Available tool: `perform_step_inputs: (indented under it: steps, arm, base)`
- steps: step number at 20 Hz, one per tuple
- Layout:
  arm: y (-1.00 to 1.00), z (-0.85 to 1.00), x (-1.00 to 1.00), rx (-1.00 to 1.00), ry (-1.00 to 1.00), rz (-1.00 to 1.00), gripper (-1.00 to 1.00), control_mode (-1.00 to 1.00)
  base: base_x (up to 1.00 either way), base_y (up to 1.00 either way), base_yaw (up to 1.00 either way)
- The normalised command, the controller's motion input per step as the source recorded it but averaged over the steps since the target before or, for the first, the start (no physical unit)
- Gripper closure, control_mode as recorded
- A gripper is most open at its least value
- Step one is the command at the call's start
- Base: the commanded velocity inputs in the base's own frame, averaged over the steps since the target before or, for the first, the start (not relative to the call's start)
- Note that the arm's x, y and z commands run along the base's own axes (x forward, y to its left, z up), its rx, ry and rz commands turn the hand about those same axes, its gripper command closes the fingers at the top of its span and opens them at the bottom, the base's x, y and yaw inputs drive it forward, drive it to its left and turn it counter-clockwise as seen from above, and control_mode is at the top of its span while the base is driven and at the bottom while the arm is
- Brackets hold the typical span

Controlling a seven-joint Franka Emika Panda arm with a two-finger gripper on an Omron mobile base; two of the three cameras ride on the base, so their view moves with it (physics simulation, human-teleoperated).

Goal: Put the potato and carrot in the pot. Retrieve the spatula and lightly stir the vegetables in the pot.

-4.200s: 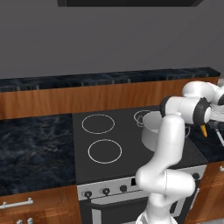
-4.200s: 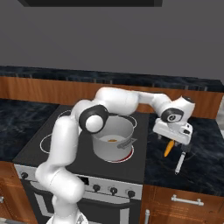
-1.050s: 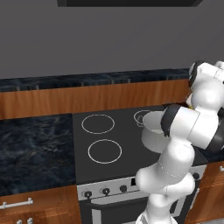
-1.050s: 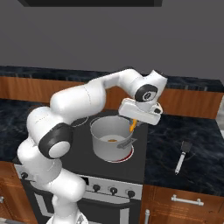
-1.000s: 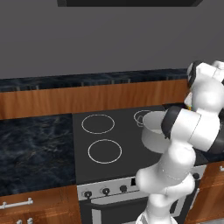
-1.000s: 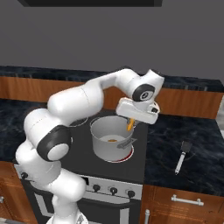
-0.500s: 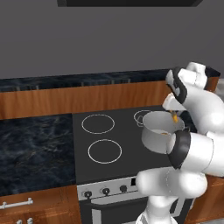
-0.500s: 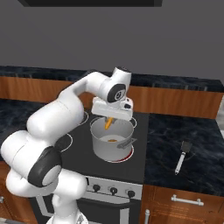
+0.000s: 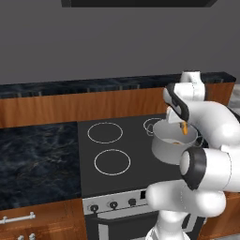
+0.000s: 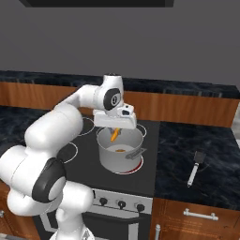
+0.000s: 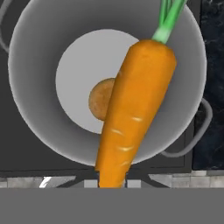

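The pot (image 10: 119, 151) is round, grey and shiny, with a pale inside, and it is sitting on the black stove (image 10: 140, 176). The carrot (image 11: 133, 111) is long and orange with green stalks. It is hanging right over the pot, pinched tight in the gripper (image 10: 114, 132). The small brown potato (image 11: 99, 99) is lying in the pot. A moment ago, the arm was holding the carrot farther to the right.

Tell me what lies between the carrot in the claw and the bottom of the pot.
Only open air. In the hand view the carrot hangs over the pot, with the potato resting on the pale floor below it. The right base view shows the gap too.
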Motion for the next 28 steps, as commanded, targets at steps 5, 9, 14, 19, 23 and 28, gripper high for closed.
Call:
perform_step_inputs:
  steps: [5, 9, 14, 19, 23, 28]
  arm:
    - [0.06, -0.26, 0.23, -0.07, 0.03, -0.11, 1.00, -1.00]
    - [0.00, -0.40, 0.09, -0.01, 0.05, -0.11, 1.00, -1.00]
    - [0.00, -0.22, 0.02, -0.01, 0.03, -0.09, 1.00, -1.00]
    - [0.00, 0.00, 0.00, 0.00, 0.00, -0.04, -1.00, -1.00]
    - [0.00, 0.01, 0.00, -0.02, 0.00, -0.02, -1.00, -1.00]
    - [0.00, 0.16, 0.00, -0.05, 0.02, 0.00, -1.00, -1.00]
  base:
    - [0.00, 0.00, 0.00]
    - [0.00, 0.00, 0.00]
    - [0.00, 0.00, 0.00]
    - [0.00, 0.00, 0.00]
    - [0.00, 0.00, 0.00]
    - [0.00, 0.00, 0.00]
